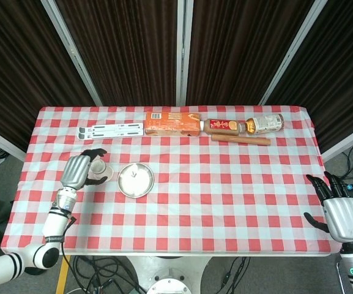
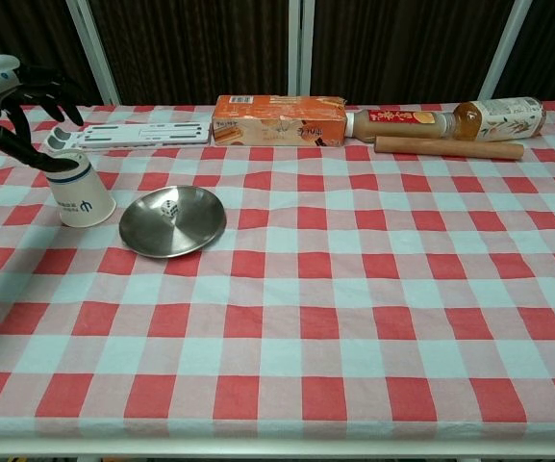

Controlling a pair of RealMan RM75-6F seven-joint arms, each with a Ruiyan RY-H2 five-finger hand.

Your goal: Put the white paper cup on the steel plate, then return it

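The white paper cup [image 1: 101, 168] [image 2: 80, 188] stands upside down on the checked cloth, just left of the steel plate [image 1: 135, 179] [image 2: 172, 221], which has a small white die on it. My left hand [image 1: 77, 170] [image 2: 3, 87] is at the cup's left side. Its fingers are spread and curve around the cup's front and back without plainly gripping it. In the chest view the dark fingertips hover by the cup's top. My right hand [image 1: 341, 214] hangs off the table's front right corner with its fingers apart and nothing in it. The chest view does not show it.
Along the back edge lie a white folding stand [image 1: 111, 129], an orange box [image 1: 172, 123], two bottles [image 1: 222, 126] [image 1: 265, 123] on their sides and a wooden rolling pin [image 1: 240, 139]. Red-and-white cloth covers the table [image 1: 225, 196].
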